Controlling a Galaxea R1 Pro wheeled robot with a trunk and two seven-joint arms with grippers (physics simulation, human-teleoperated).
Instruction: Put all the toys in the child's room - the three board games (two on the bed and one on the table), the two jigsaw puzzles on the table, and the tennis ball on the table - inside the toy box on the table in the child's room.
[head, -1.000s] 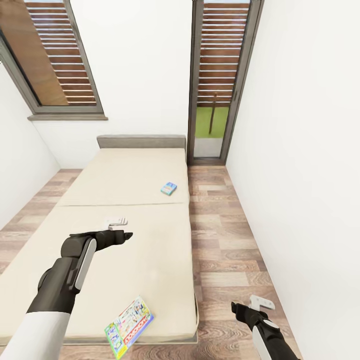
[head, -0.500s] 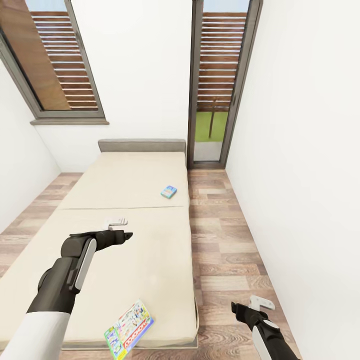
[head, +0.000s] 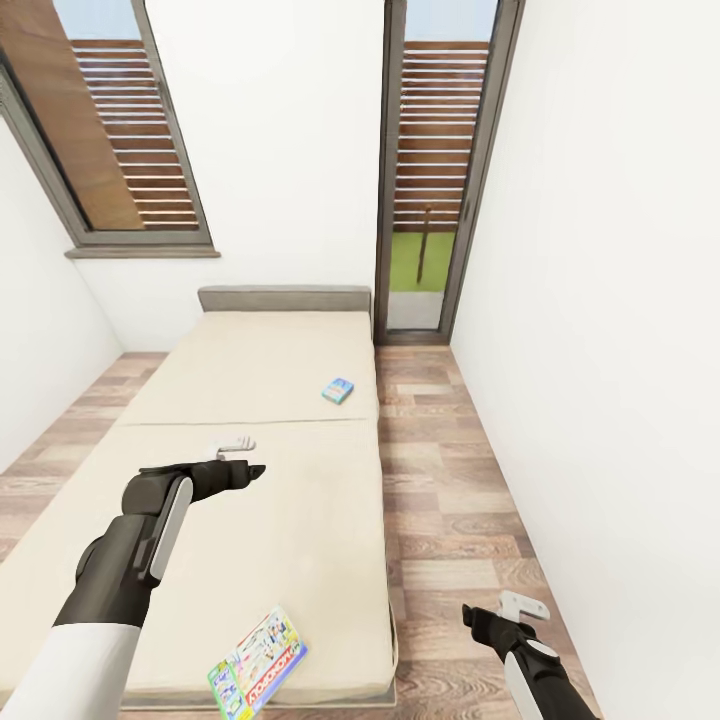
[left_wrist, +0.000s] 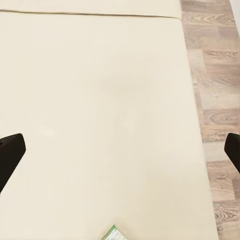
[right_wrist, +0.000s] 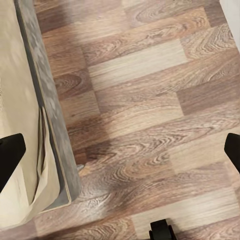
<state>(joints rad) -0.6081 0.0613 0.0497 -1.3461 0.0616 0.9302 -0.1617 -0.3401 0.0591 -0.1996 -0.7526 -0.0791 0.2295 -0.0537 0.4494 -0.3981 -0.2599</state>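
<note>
Left jaws wide, green-edged board game (left_wrist: 113, 234) short of them

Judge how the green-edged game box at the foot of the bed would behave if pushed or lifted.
The game box looks flat and stiff, so it would probably slide, not roll. Its corner overhangs the bed edge, so a push could tip it off.

Wood-plank floor (right_wrist: 150, 100) — bed (right_wrist: 20, 125) edge alongside, spread pincer (right_wrist: 120, 150) above
</note>
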